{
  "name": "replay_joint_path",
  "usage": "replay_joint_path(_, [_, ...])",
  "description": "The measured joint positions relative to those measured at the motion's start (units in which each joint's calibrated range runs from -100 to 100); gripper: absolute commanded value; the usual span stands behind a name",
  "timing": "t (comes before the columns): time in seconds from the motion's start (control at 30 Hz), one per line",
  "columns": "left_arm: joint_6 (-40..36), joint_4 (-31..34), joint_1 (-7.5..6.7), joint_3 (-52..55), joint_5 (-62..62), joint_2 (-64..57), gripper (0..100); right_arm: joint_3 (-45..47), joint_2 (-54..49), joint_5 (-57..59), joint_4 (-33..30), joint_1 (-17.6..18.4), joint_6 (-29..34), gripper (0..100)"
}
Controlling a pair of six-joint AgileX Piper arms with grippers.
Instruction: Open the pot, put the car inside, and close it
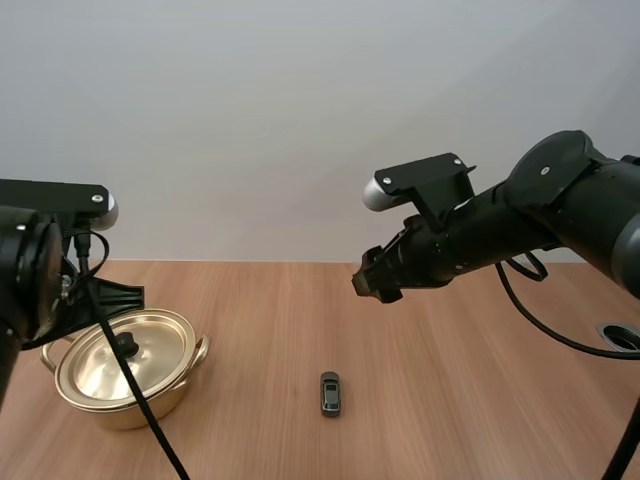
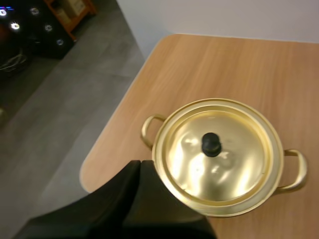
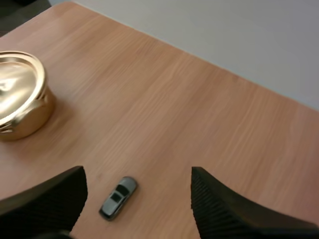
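A gold pot [image 1: 160, 402] stands at the table's left with its lid [image 1: 100, 368] on, black knob [image 1: 126, 345] in the middle. A small grey toy car [image 1: 330, 393] lies on the wood near the front centre. My left gripper [image 1: 128, 297] hangs high above the table, well clear of the pot. In the left wrist view its fingers [image 2: 134, 194] lie together as one dark wedge beside the lid [image 2: 234, 154], shut on nothing. My right gripper [image 1: 368, 280] hovers high over the table's middle. It is open in the right wrist view, its fingers [image 3: 50, 199] apart above the car [image 3: 118, 197].
The wooden table [image 1: 470, 400] has a rounded corner and edge close to the pot [image 2: 294, 172], with floor beyond. A round grommet hole [image 1: 622, 336] sits at the table's right. The pot [image 3: 25, 114] lies well away from the car.
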Motion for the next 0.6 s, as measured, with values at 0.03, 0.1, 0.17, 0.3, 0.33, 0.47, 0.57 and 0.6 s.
replay_joint_path(0.03, [0.0, 1.8, 0.00, 0.0, 1.6, 0.5, 19, 0.0, 0.0, 2.7, 1.2, 0.0, 0.0, 100])
replay_joint_path(0.1, [0.0, 4.7, 0.00, 0.0, 3.2, 1.3, 40, 0.0, 0.0, 8.2, 3.2, 0.0, 0.0, 100])
replay_joint_path(0.17, [0.0, 6.4, 0.00, 0.0, 3.5, 2.6, 65, 0.0, 0.0, 13.2, 5.5, 0.0, 0.0, 100])
replay_joint_path(0.3, [1.3, 7.0, 0.00, 0.0, 2.9, 5.4, 100, 0.0, 0.0, 17.0, 9.2, 0.0, 0.0, 100])
replay_joint_path(0.33, [1.2, 6.9, 0.00, 0.0, 1.9, 5.8, 100, 0.0, 0.0, 17.2, 9.7, 0.0, 0.0, 100])
replay_joint_path(0.47, [1.5, 6.6, 0.00, 0.0, -3.0, 6.6, 100, 0.0, 0.0, 17.2, 10.1, 0.0, 0.0, 100])
replay_joint_path(0.57, [1.5, 5.2, 0.00, 0.0, -5.7, 6.6, 100, 0.0, 0.0, 17.2, 10.1, 0.0, 0.0, 100])
replay_joint_path(0.6, [1.5, 4.1, 0.00, 0.0, -7.2, 6.6, 100, 0.0, 0.0, 17.2, 10.1, 0.0, 0.0, 100])
